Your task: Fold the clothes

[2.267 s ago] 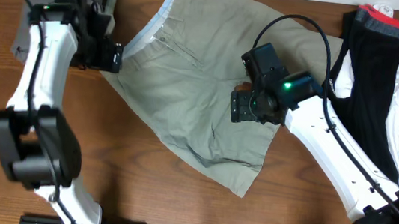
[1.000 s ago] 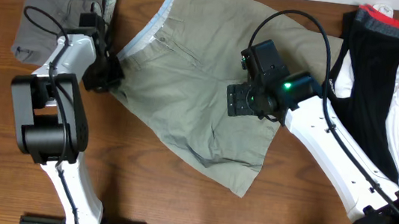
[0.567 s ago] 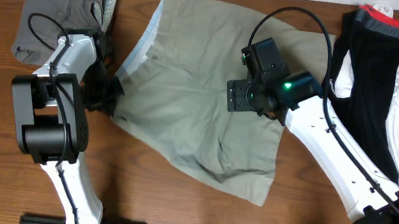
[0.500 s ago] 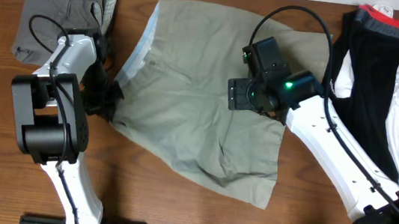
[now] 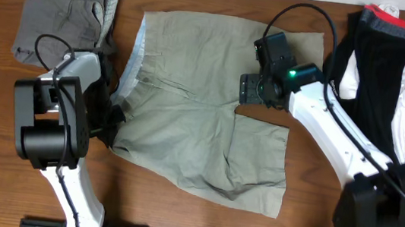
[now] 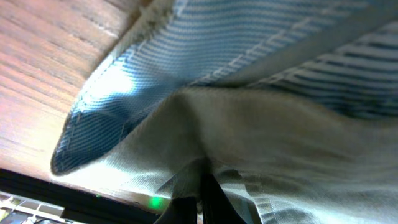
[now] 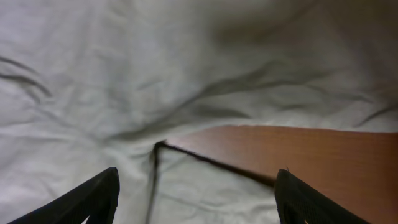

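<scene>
We see the khaki shorts [image 5: 194,120] spread flat mid-table, waistband on the left with its pale striped lining [image 6: 205,56] turned up and both legs running right. The left gripper [image 5: 109,112] sits at the lower-left waistband corner, clamped on the edge of the khaki shorts. In the left wrist view the cloth bunches into the pinched fingertips [image 6: 214,205], with bare table [image 6: 56,68] beside it.

The right gripper [image 5: 251,88] is over the shorts where the two legs split, jaws wide apart with nothing between them. In the right wrist view we see both fingers [image 7: 87,199] above wrinkled cloth and a wedge of wood. They do not touch the cloth.

Grey shorts [image 5: 64,17] lie at top left, just beside the khaki waistband. Black-and-white sportswear [image 5: 382,80] with a red waistband [image 5: 392,24] lies along the right edge, near the khaki pair.
</scene>
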{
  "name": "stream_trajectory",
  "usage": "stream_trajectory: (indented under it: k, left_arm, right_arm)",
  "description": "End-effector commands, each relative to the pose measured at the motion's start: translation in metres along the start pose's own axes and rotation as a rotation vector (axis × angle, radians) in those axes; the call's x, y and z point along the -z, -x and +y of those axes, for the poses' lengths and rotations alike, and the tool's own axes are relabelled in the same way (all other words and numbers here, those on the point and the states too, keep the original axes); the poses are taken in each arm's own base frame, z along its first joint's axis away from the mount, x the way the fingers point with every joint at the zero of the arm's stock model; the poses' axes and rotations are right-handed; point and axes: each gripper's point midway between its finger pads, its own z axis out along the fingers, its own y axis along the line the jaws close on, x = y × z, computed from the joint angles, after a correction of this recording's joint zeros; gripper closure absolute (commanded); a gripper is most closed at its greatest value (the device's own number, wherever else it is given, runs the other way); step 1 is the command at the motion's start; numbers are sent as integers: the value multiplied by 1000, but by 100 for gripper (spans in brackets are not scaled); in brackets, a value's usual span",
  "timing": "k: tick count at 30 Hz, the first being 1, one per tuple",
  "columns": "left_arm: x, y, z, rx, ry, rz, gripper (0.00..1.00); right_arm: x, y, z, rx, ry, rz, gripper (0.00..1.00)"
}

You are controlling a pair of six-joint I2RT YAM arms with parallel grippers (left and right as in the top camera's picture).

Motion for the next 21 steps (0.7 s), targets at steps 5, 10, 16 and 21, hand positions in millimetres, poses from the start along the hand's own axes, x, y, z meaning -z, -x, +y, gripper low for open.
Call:
stream_trajectory:
  k: [5, 10, 16, 21]
  left_arm:
    - [-14, 7, 2, -28, 21, -23, 41]
    - [-1, 11, 2, -80, 2, -78, 2]
    - [42, 19, -1, -116, -44, -233, 2]
    - [101, 18, 7, -101, -82, -461, 2]
  right_arm:
    - [-19, 9, 1, 13, 6, -9, 22]
    - [-18, 20, 15, 18, 79, -48, 22]
    - [-17, 24, 22, -6, 110, -62, 22]
    - [-17, 22, 24, 1, 114, -57, 22]
